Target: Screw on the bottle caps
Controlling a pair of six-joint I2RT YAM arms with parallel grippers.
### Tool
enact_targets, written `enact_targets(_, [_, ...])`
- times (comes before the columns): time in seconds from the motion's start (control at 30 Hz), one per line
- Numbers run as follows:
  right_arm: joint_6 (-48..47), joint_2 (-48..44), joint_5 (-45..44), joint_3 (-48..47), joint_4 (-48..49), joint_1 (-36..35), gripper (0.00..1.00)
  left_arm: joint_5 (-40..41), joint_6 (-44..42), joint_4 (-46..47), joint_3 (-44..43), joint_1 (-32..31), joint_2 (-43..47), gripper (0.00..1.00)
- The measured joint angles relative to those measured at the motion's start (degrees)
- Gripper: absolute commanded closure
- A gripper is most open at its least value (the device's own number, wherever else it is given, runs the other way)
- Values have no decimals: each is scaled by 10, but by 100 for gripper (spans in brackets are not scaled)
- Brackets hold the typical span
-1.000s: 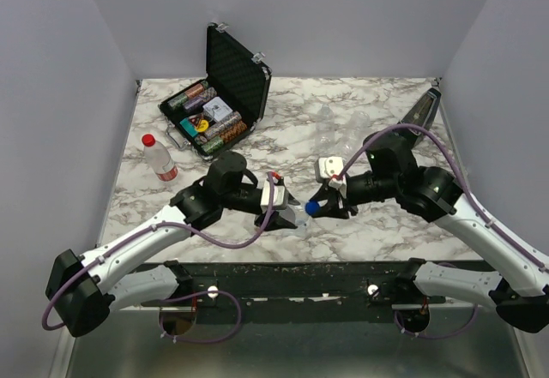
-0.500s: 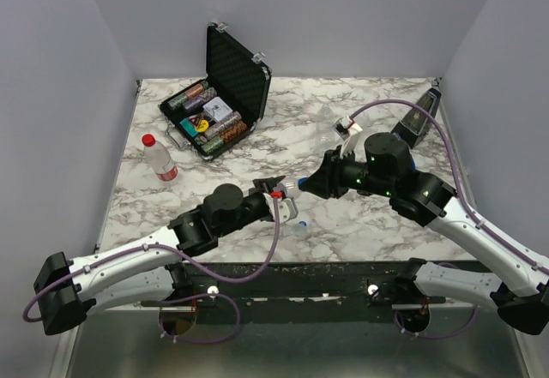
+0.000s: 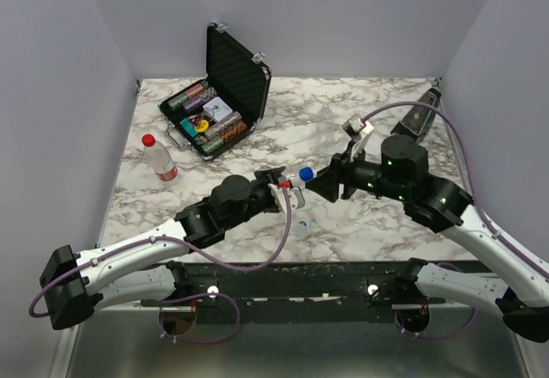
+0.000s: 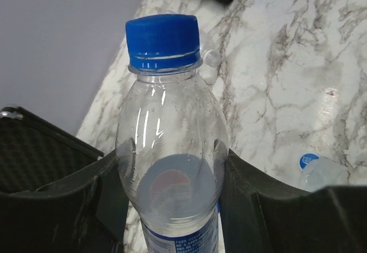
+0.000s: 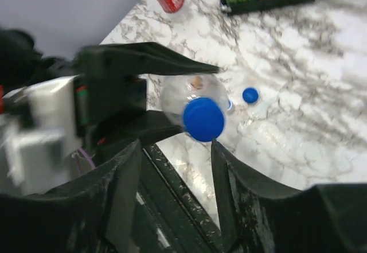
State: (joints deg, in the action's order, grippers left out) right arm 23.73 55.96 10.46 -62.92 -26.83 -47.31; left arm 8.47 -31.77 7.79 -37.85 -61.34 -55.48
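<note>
Key relation: blue cap dead ahead of right gripper, seen end-on in the right wrist view, a little toward the right-hand finger. Sits on the neck of the bottle.

Bottle long axis: in line with the right gripper's reach, cap end toward it, base end toward the left arm. Lifted off the table, mid-table, between the two arms in the overhead view.

Nearer arm for the cap: right. Left busy as the holder.

Left gripper: clamped on the bottle body, one finger each side, just above the blue label.

Right gripper: fingers apart, gap wider than the cap, holding nothing. Cap beyond the fingertips, no contact visible.

Cap in the left wrist view: level on the neck, ring snug against the collar. Looks seated; how tight, cannot tell.

Likely next: close on the cap for another turn, or back straight off along the bottle axis.

Also: blue-capped clear bottle on the table below; red-capped bottle upright, well apart to the left.
</note>
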Motion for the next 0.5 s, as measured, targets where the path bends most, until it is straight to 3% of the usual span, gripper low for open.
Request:
enact_targets(0.2, [-206, -60, 58, -62, -38, -5, 28, -245, 45, -89, -47, 88, -34, 100])
enact_targets(0.37, [-365, -65, 118, -101, -96, -6, 27, -436, 63, -152, -89, 114, -78, 100])
enact_targets(0.5, [-466, -53, 166, -102, -153, -6, 29, -522, 70, -177, -103, 117, -98, 100])
